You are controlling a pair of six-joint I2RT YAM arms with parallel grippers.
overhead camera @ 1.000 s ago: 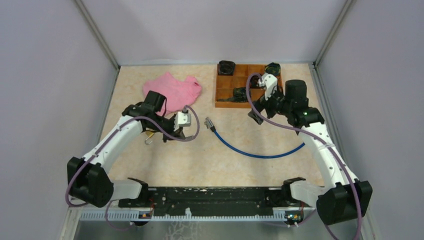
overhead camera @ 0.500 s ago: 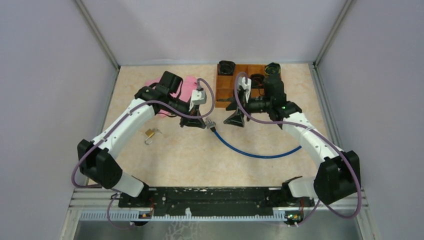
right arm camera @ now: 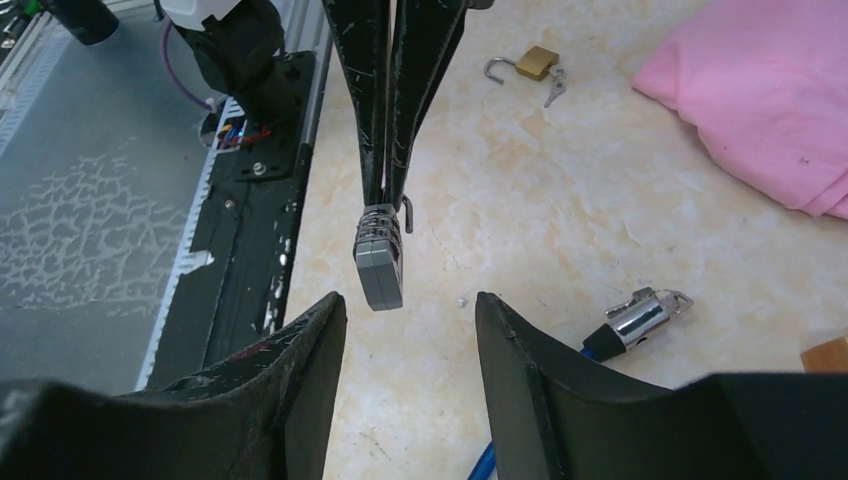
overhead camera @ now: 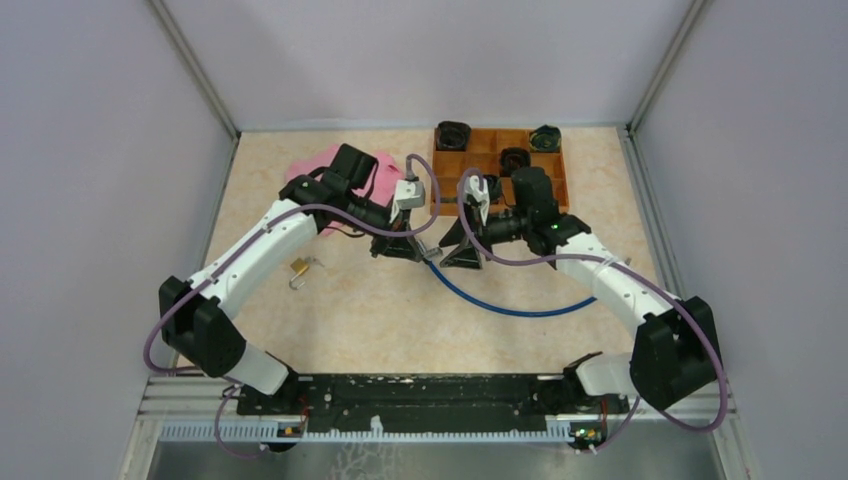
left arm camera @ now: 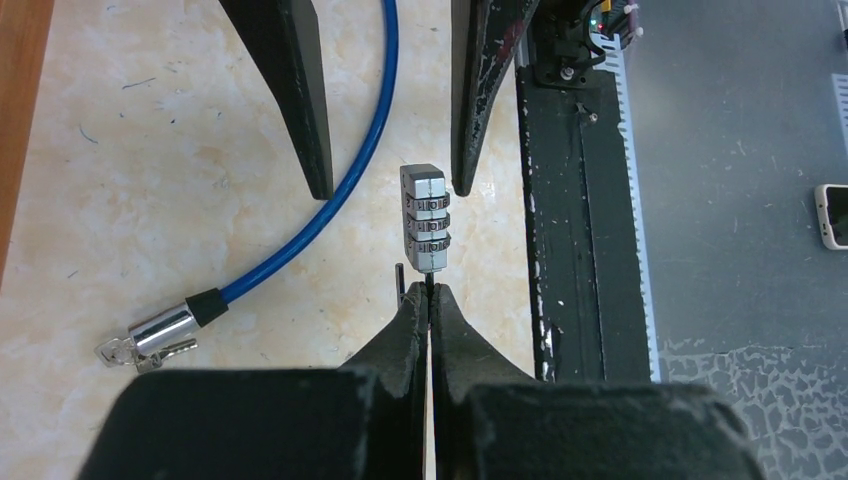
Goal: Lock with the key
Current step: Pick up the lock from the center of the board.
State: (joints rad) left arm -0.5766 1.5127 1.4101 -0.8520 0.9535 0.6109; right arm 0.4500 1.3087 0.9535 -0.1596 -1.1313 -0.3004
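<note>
Lock point(left arm camera: 424, 218) w/ number dials pinched at its thin end by L gripper point(left arm camera: 430, 295), jaws fully closed; R gripper point(right arm camera: 408, 300) approx. half open, fingers flanking it, no grip.

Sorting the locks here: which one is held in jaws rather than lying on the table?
The silver combination lock with number dials, pinched by the left gripper. The brass padlock and the blue cable lock lie on the table.
</note>
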